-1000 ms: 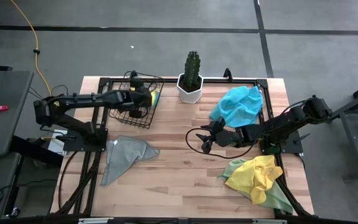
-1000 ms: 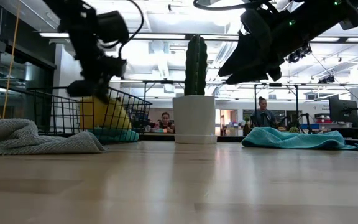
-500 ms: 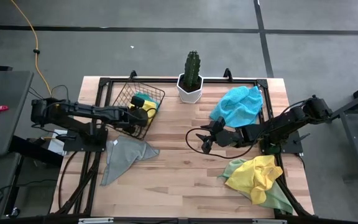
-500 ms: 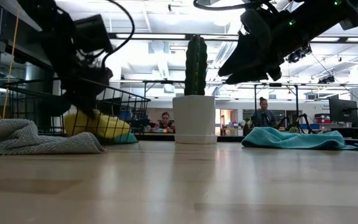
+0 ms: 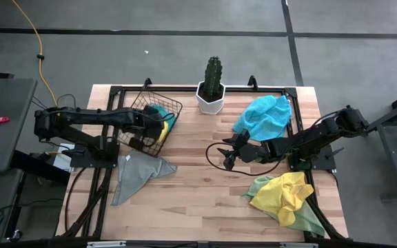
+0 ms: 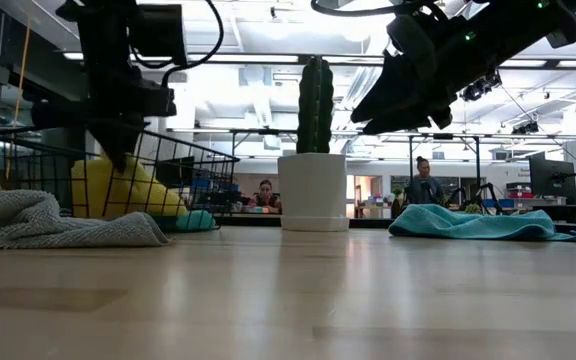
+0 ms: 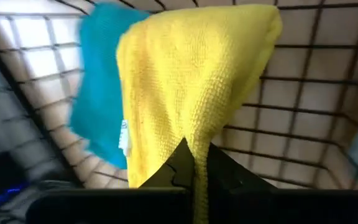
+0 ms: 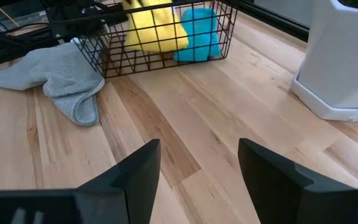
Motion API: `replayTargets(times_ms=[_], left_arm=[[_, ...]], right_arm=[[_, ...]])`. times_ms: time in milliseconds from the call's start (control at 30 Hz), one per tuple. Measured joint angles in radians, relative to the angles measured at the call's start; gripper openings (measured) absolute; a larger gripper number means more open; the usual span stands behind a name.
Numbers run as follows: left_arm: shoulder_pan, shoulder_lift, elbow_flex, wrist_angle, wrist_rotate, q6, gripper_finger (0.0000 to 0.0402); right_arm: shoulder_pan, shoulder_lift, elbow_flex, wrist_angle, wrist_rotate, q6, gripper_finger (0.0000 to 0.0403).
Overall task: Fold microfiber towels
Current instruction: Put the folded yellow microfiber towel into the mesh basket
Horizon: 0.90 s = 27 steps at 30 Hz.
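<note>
The left gripper [image 7: 194, 171] is pinched on a fold of the yellow towel [image 7: 191, 81] inside the wire basket [image 5: 150, 120], with a turquoise towel [image 7: 98, 93] just behind it. Risk: the thin pinch may slip, or the cloth may snag the wires and tip the basket. The right gripper [image 8: 197, 168] hangs spread over mid-table, clear of the grey towel [image 5: 136, 172].

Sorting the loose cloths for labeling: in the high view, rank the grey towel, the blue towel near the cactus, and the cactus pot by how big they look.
1. grey towel and blue towel: about alike, too close to rank.
2. cactus pot: clearly smallest.
</note>
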Motion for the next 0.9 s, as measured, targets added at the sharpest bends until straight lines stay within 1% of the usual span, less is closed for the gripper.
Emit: replayTargets(times_ms=[67,133,400,500,633,900], left_arm=[[0.011,0.0,-0.008,0.017,0.062,-0.013,0.0],[0.018,0.0,-0.019,0.044,0.083,0.01,0.0],[0.03,-0.002,-0.03,0.071,0.104,0.076,0.0],[0.03,0.0,-0.032,0.071,0.122,0.08,0.0008],[0.022,0.0,-0.032,0.073,0.111,0.083,0.0043],[0.021,0.001,-0.016,0.081,0.075,0.037,0.0146]], right_arm=[[0.0,0.0,0.0,0.0,0.0,-0.002,0.0209],[0.0,0.0,0.0,0.0,0.0,0.0,0.0209],[0.0,0.0,0.0,0.001,0.0,-0.003,0.0209],[0.0,0.0,0.0,0.002,0.0,-0.003,0.0209],[0.0,0.0,0.0,0.002,0.0,-0.003,0.0209],[0.0,0.0,0.0,0.002,0.0,-0.003,0.0209]])
